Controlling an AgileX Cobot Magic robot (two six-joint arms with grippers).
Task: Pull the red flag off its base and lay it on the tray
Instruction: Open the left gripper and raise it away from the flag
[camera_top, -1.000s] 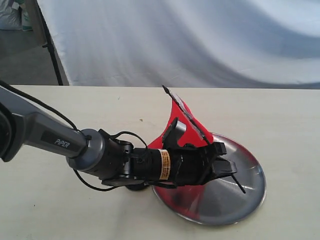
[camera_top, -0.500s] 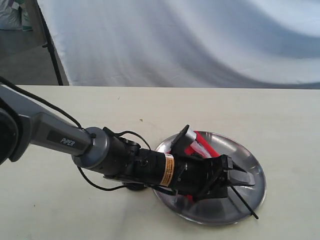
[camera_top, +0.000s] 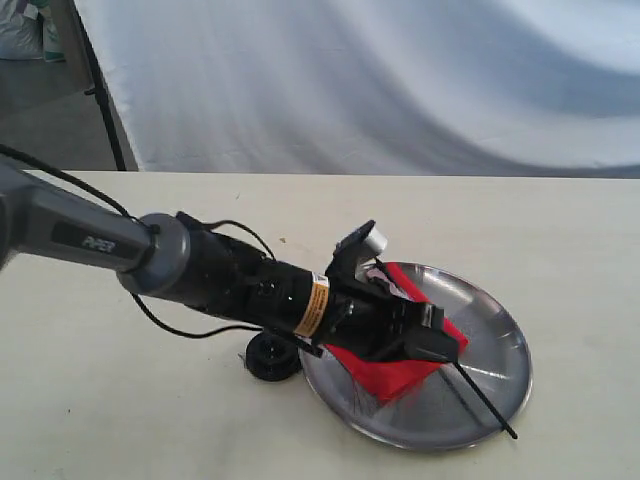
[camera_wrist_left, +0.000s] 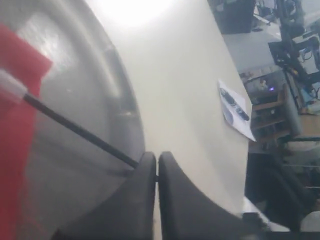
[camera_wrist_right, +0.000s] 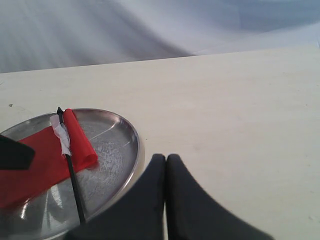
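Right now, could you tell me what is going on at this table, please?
The left gripper reaches over the tray, and its jaws appear shut on nothing above the thin black pole of the red flag. The flag is off the base, which sits on the table beside the tray's rim. The flag's cloth rests on the tray. The right gripper hangs over the table beside the tray, jaws shut on nothing.

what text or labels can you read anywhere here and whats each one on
"PIPER": on the grey link of the left arm, exterior view.
Yellow sticker on that arm's wrist: print too small to read.
Sheet of paper, left wrist view: dark marks, too blurred to read.
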